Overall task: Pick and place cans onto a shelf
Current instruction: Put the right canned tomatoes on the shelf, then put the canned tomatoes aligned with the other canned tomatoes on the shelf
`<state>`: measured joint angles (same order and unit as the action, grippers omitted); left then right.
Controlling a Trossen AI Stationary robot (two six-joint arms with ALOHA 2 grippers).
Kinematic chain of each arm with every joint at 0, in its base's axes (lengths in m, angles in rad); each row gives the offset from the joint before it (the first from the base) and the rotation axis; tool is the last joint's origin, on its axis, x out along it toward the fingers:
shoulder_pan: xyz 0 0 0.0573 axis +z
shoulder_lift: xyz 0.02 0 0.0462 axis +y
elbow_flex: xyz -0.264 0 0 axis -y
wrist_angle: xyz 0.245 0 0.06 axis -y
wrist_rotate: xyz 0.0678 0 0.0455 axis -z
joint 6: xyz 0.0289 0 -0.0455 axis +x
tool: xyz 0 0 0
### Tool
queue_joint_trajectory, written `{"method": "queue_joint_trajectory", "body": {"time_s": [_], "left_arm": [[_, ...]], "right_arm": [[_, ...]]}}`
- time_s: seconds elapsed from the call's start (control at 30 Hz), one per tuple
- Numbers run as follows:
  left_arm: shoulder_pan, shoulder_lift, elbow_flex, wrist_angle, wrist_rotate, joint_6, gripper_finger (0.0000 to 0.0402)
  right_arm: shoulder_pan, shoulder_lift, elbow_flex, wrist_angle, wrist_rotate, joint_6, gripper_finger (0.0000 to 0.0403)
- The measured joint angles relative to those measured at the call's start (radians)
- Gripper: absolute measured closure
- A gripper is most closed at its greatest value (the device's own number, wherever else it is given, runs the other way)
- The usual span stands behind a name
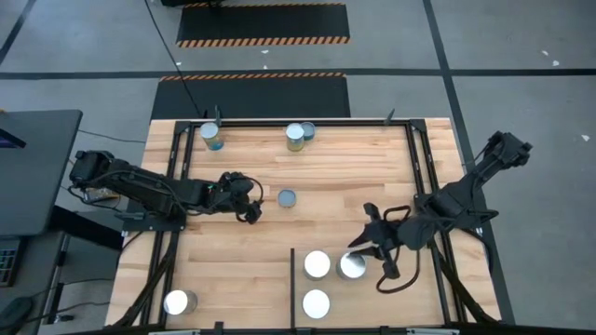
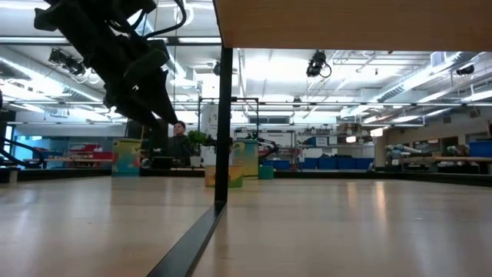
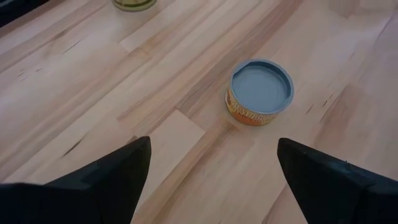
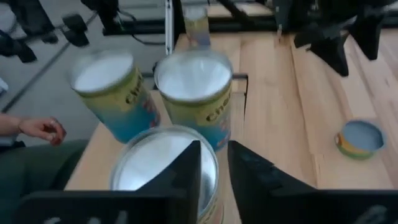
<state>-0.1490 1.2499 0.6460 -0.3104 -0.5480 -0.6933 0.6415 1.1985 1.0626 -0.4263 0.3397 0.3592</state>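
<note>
While three upright cans (image 1: 317, 264), tops facing straight up and long axes vertical, are already standing in the shelf (image 1: 296, 279) section at the table's (image 1: 335, 177) near edge, five are still waiting to be placed: one at the near left corner (image 1: 178, 301), three along the far edge (image 1: 211, 136), and a short blue-topped can (image 1: 287, 197) mid-table. The left gripper (image 1: 253, 198) is being held with jaws wide open just beside that short can, while the right gripper (image 1: 368, 244), its jaws only slightly parted, is hovering at the rightmost shelved can (image 1: 352, 266).
</note>
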Motion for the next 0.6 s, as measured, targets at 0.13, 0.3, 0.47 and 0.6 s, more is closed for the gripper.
{"method": "queue_joint_trajectory", "body": {"time_s": [0.13,0.3,0.47,0.6], "left_arm": [[0.000,0.000,0.000,0.008,0.000,0.000,0.0045],[0.000,0.000,0.000,0.008,0.000,0.000,0.0045],[0.000,0.000,0.000,0.008,0.000,0.000,0.0045],[0.000,0.000,0.000,0.008,0.000,0.000,0.0045]], "right_arm": [[0.000,-0.049,0.000,0.006,-0.007,-0.024,0.0288],[0.000,-0.126,0.000,0.006,0.027,-0.072,0.0269],[-0.040,-0.192,0.000,0.006,0.135,-0.137,0.0260],[-0.138,-0.234,0.000,0.029,0.182,-0.230,0.0260]]}}
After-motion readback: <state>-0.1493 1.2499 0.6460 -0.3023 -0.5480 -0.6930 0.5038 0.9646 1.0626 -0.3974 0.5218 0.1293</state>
